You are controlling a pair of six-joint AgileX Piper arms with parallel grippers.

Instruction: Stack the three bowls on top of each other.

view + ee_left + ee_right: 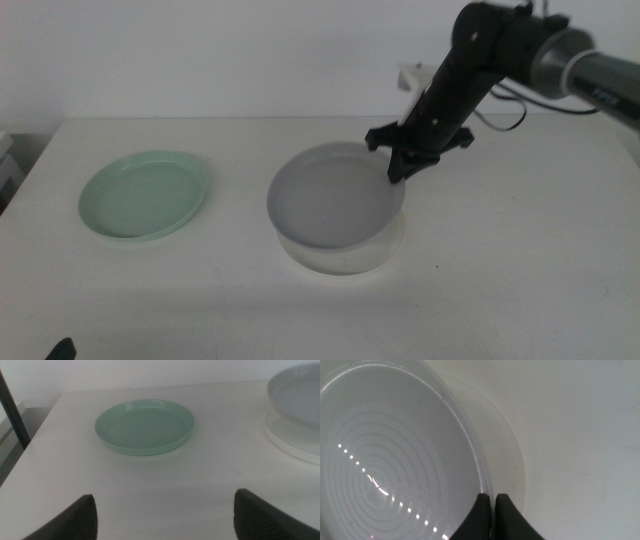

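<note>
The mint green bowl (pixel 145 193) (pixel 144 426) lies flat on the table's left side, with nothing near it. At the middle, the grey bowl (pixel 330 195) (pixel 395 460) (pixel 300 390) hangs tilted just above the white bowl (pixel 340 258) (pixel 512 470) (pixel 295 440). My right gripper (pixel 400 170) (pixel 490 505) is shut on the grey bowl's far right rim. The white bowl sits on the table and mostly shows as a rim under the grey one. My left gripper (pixel 62 347) (pixel 165 515) waits open at the front left corner, facing the green bowl.
A small white piece is part of the right arm. The table's left edge (pixel 30 160) drops off close to the green bowl. A dark pole (pixel 12 410) stands beyond that edge.
</note>
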